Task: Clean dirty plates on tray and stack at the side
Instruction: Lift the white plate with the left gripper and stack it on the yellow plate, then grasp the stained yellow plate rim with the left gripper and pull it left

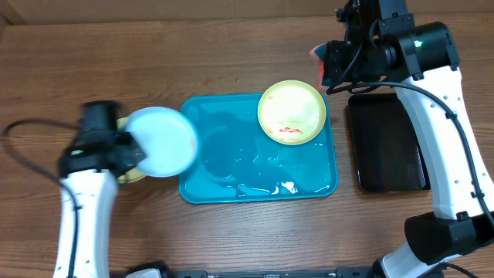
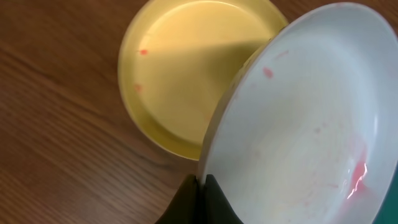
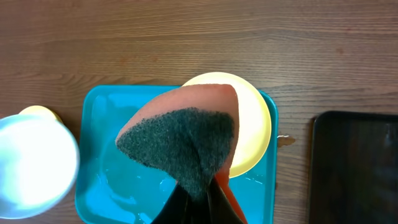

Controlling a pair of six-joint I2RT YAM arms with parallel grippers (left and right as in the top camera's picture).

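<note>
the pale light-blue plate (image 1: 160,141) is gripped by its rim in the left gripper (image 2: 202,188), whose jaws are pressed shut on the thin edge. it is held tilted above the wooden table (image 1: 231,38), and from overhead it overlaps the left rim of the turquoise tray (image 1: 224,166). a red smear (image 2: 357,177) is seen on its whitish inside. beneath and beside it, a pale yellow-green plate (image 2: 180,68) lies flat on the wood left of the tray. a few red specks are seen on it, and from overhead most of it is hidden by the held plate and the left arm.

a second yellow-green plate (image 1: 292,113) is found in the tray's far right corner, reaching the rim, with red sauce (image 1: 291,131) on its near side. pooled water (image 1: 262,185) is visible on the tray floor.

the right gripper (image 3: 200,198) is clamped on an orange sponge (image 3: 186,143) with a dark green scouring face, held above the table beyond that corner. in the right wrist view much of that plate and the tray's middle are blocked by the sponge. a glossy black tray (image 1: 386,143) lies just beside the turquoise one on the right, parted by a strip of wood.
</note>
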